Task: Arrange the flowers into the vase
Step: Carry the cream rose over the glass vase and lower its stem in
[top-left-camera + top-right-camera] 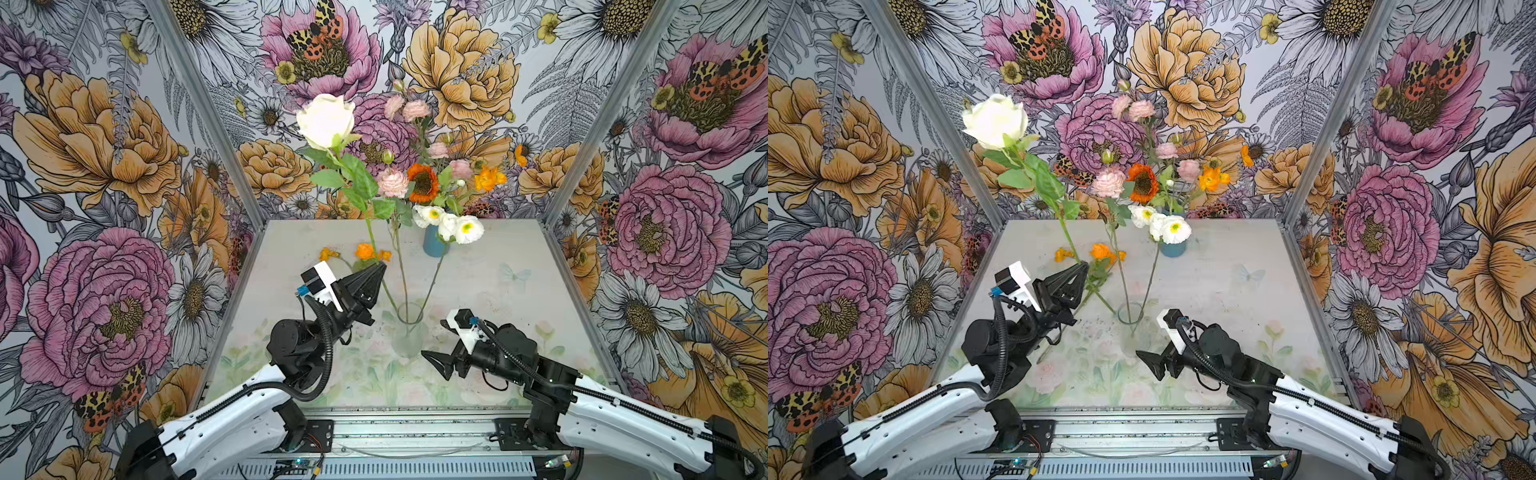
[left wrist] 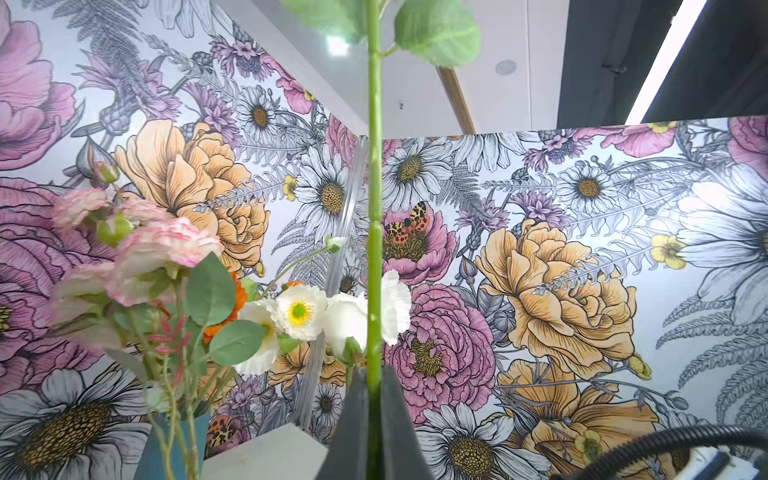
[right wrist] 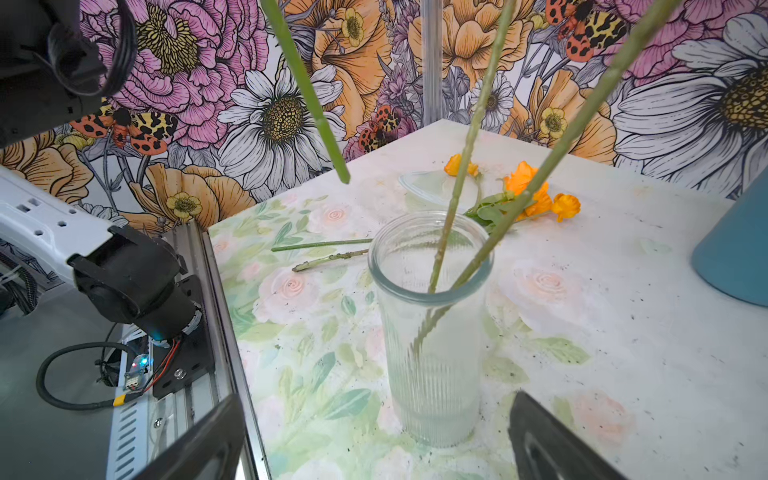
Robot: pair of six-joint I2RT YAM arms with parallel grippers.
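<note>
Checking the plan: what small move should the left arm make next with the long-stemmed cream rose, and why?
Probably carry the left gripper, shut on the long-stemmed cream rose, sideways toward the clear ribbed glass vase: the cut stem end hangs in the air beside its rim, not over the mouth.

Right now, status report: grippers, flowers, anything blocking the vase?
Left gripper shut on cream rose stem, stem end outside glass vase. Right gripper open by vase. Two stems cross its mouth.

Left claw raised, clamped; right claw low, agape.
</note>
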